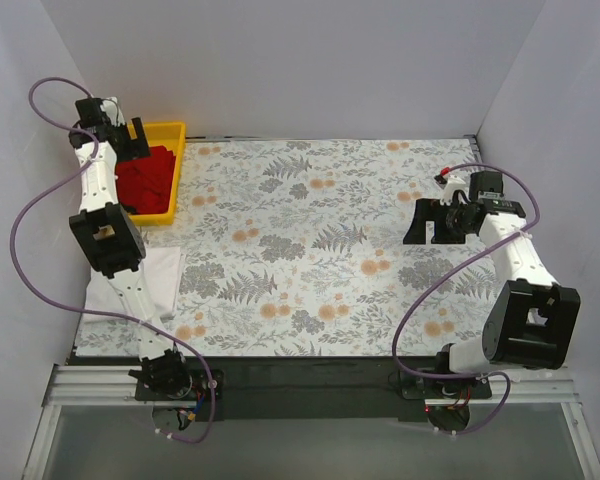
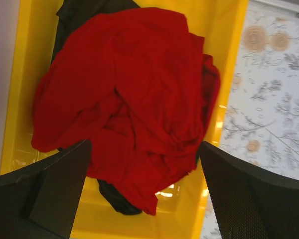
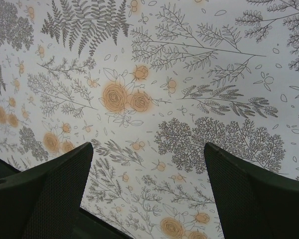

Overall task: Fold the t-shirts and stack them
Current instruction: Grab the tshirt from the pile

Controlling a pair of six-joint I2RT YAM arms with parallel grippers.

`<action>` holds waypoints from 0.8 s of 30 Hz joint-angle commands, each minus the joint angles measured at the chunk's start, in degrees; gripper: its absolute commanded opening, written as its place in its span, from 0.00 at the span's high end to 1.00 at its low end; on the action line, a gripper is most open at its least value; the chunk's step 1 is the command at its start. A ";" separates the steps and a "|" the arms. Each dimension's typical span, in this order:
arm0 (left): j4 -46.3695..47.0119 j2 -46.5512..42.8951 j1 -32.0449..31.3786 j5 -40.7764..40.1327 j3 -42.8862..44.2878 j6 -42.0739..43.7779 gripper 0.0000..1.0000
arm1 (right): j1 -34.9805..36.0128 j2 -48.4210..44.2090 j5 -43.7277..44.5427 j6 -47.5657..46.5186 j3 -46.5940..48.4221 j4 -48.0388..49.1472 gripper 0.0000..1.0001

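Observation:
A crumpled red t-shirt (image 2: pixel 134 94) lies in a yellow bin (image 2: pixel 224 55) on top of a black t-shirt (image 2: pixel 114 196); it also shows in the top view (image 1: pixel 145 177) at the far left. A white t-shirt (image 1: pixel 160 275) lies folded at the table's left edge, partly under the left arm. My left gripper (image 2: pixel 145 149) is open above the red shirt, over the bin (image 1: pixel 172 133). My right gripper (image 1: pixel 430 222) is open and empty above the floral cover at the right.
The grey-and-orange floral cover (image 1: pixel 320 250) spreads over the table; the right wrist view shows only it (image 3: pixel 154 89). White walls close in the left, back and right. A purple cable (image 1: pixel 40 200) loops beside the left arm.

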 commanded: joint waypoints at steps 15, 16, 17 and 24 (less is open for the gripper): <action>9.97 14.01 -0.88 -9.39 -0.51 2.15 0.77 | -0.18 5.07 -1.52 -3.26 4.01 -3.86 0.02; 10.85 12.35 -0.97 -9.39 -0.86 1.80 0.96 | -0.18 5.16 -1.35 -3.26 4.18 -3.86 0.02; 11.90 9.81 -0.97 -7.47 -1.21 1.45 1.00 | -0.18 4.99 -1.34 -3.26 4.27 -3.95 0.02; 24.88 -13.03 -0.97 -2.91 -2.44 -1.54 1.00 | -0.18 3.93 -2.31 -3.34 3.57 -3.86 0.02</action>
